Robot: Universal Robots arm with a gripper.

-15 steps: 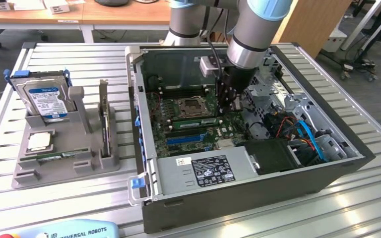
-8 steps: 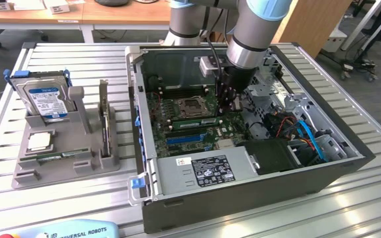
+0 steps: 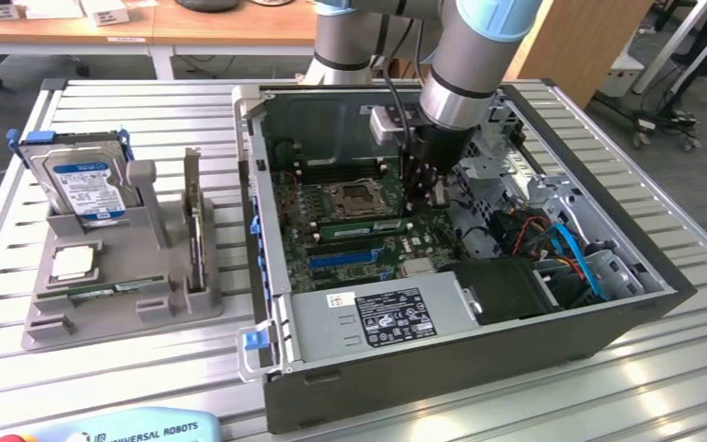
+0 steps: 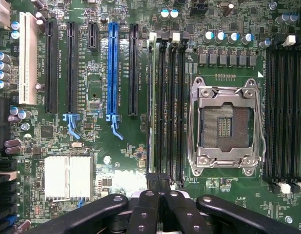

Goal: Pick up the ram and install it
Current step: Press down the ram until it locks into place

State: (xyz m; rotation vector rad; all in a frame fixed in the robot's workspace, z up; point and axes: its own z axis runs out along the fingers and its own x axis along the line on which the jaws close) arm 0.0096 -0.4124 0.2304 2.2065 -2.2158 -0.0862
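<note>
Hand (image 4: pixel 159 184) is sitting fully closed, fingers pressed together, gripping nothing visible. Ram (image 4: pixel 151 97) is standing edge-up in a slot beside the CPU socket (image 4: pixel 224 126). Arm (image 3: pixel 464 55) is pointing straight down into the case (image 3: pixel 452 368), hand hovering over the ram's end.

exterior view high, oblique, whole computer case (image 3: pixel 452 368); wrist view close, square-on shared motherboard (image 4: pixel 121 161).
</note>
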